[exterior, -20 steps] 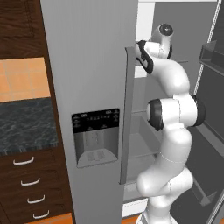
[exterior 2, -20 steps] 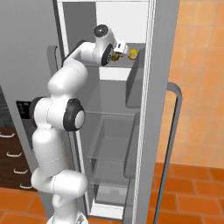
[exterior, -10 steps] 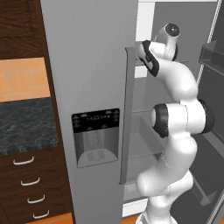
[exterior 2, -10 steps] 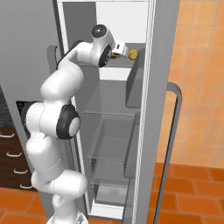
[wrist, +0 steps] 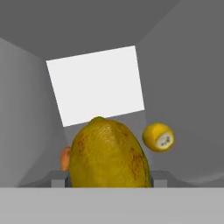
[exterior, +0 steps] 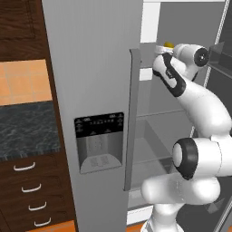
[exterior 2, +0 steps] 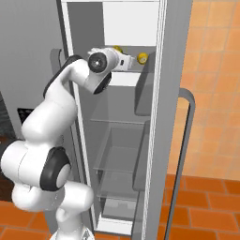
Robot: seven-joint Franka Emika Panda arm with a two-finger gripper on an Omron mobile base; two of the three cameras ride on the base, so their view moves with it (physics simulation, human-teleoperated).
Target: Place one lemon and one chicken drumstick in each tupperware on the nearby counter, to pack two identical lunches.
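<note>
The arm is reached into the open fridge [exterior 2: 154, 117], up at its top shelf. One lemon [wrist: 109, 155] is set right in front of the tool [exterior 2: 127, 61]. A second lemon [wrist: 158, 137] is seen further back. The table [exterior: 25, 129] is left of the fridge, above the drawers [exterior: 27, 195].

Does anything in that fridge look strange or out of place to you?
Nothing looks spilled or broken. The fridge stands open. One lemon sits between the hand's fingers, and the other lemon lies further back.
</note>
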